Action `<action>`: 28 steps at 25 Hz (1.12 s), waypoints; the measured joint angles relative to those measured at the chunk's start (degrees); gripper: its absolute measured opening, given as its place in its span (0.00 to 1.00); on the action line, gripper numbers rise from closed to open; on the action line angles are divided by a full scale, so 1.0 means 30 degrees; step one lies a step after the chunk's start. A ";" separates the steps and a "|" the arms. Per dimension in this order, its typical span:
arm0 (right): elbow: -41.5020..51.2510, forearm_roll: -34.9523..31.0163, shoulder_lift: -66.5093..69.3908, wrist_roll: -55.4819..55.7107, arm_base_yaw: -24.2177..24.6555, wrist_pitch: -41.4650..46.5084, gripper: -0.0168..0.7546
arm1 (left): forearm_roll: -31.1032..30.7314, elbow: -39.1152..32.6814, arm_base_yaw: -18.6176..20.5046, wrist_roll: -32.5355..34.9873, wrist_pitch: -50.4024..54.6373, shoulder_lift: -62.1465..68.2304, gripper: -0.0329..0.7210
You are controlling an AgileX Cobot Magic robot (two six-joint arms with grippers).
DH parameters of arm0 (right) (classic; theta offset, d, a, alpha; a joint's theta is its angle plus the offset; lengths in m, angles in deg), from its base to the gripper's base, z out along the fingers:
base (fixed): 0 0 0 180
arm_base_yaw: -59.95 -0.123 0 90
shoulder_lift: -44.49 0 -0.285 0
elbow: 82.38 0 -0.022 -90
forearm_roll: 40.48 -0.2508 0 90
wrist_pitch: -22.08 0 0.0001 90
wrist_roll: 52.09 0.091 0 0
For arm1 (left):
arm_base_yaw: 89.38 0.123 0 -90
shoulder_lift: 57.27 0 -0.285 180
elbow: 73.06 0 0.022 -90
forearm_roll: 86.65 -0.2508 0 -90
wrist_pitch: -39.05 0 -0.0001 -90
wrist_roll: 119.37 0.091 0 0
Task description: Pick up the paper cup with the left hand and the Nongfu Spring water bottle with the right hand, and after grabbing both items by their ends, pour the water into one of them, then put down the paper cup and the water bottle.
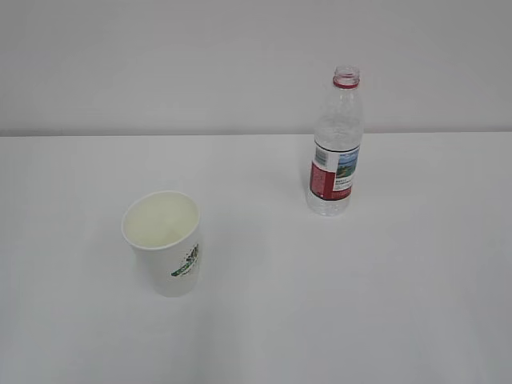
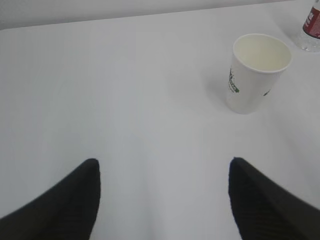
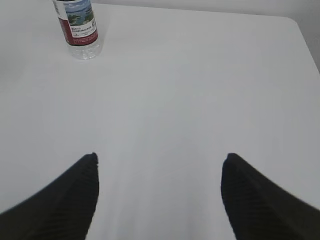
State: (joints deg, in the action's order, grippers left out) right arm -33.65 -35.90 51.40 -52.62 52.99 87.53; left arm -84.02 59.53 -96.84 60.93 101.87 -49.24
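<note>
The white table [image 1: 384, 304] is viewed from above at a slant by the exterior camera. Low, forward-facing views are given by both wrist cameras; the tall clear red-labelled plastic bottle [image 3: 77, 25] is shared by all.

Bare table [image 1: 400, 304] surrounds well-separated paper cup [image 1: 163, 240] and bottle [image 1: 334, 152].

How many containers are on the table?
2: the cup stands upright at front left; the bottle, uncapped, stands upright at back right. Nothing seems hidden.
</note>
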 joint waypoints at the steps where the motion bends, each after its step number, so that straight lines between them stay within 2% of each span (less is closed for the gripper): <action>1: 0.0000 0.0000 0.0000 0.0000 0.0000 0.0000 0.76 | 0.0000 0.0000 0.0000 0.0000 0.0000 0.0000 0.81; 10: -0.0058 0.0000 0.0000 0.0000 0.0000 -0.0081 0.76 | 0.0000 0.0000 0.0000 0.0000 0.0000 0.0000 0.75; 15: -0.0739 0.0000 0.0000 0.0000 0.0000 -0.1581 0.76 | 0.0000 0.0173 0.0000 0.0000 -0.0328 0.0000 0.72; 28: -0.0873 0.0210 0.0000 0.0000 0.0000 -0.5506 0.76 | -0.0038 0.0430 0.0000 0.0034 -0.6129 0.0000 0.69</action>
State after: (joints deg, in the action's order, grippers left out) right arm -36.27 -35.27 51.40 -52.62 52.99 71.01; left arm -84.14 60.82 -96.84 61.03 83.48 -49.24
